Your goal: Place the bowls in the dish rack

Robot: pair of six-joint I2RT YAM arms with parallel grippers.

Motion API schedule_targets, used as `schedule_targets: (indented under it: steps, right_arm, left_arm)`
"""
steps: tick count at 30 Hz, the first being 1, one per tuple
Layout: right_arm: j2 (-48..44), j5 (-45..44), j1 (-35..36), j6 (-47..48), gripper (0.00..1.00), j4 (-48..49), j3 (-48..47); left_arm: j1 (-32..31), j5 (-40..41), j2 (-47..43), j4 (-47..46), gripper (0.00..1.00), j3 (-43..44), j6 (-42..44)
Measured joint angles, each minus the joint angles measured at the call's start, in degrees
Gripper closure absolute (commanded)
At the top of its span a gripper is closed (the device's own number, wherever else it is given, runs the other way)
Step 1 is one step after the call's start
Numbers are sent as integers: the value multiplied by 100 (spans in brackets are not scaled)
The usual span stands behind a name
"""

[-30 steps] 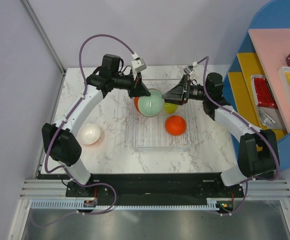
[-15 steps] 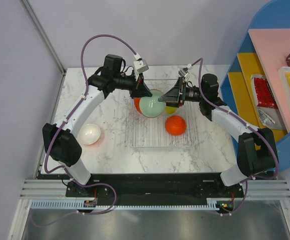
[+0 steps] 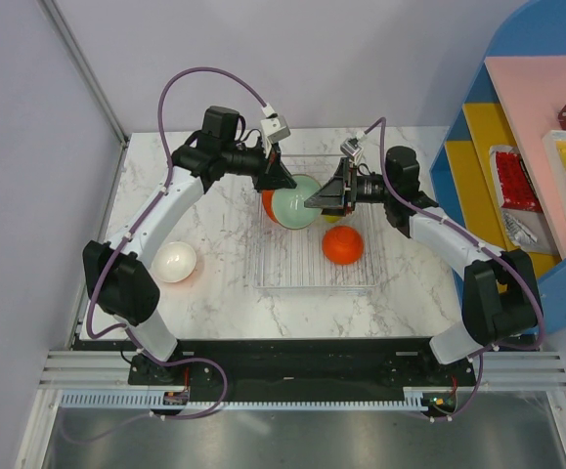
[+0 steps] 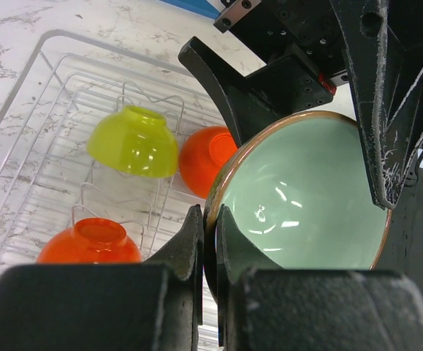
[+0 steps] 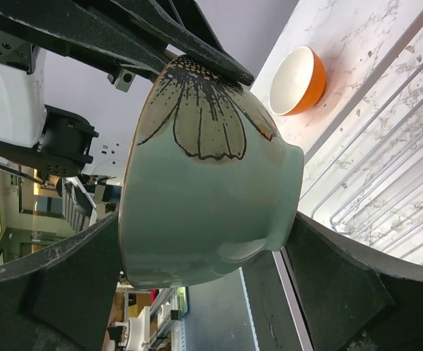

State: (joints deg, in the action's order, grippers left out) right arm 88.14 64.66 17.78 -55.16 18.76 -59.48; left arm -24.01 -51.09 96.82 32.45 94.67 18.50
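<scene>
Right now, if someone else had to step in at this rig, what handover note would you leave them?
Left gripper: shut on the rim of the mint bowl, holding it upright above the rack.
Right gripper: open, fingers spread to either side of that bowl; I cannot tell whether they touch it.
Done: the lime bowl, an orange bowl beside it and a second orange bowl are in the rack.
Left to do: set the mint bowl into the rack, then fetch the white bowl, which sits on the table to the left of the rack.
</scene>
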Motion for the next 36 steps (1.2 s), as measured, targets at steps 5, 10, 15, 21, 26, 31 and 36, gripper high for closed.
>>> schedule_targets:
  steps: [5, 10, 15, 21, 26, 31, 36]
  right_arm:
    - [0, 0, 0, 13, 13, 4, -2]
    - [0, -4, 0, 48, 29, 2, -2]
    - [0, -22, -2, 57, 75, 9, -2]
    - [0, -28, -2, 107, 100, -15, -2]
    - [-2, -103, 0, 334, 100, -264, -2]
    - [-17, -323, 0, 817, 100, -868, -17]
    - [-76, -756, 2, 1628, 100, -1926, -271]
  left_arm:
    - [-9, 0, 0, 0, 98, 0, -2]
    - [-20, -2, -2, -7, 98, 0, -2]
    - [-24, 11, -13, -33, 98, 0, -2]
    - [-24, 24, -15, -35, 74, 0, 0]
    - [-33, 55, -44, -136, 1, -4, -15]
    - [48, 214, -271, -258, 0, -304, 7]
    - [715, 184, -518, -289, 0, -922, 0]
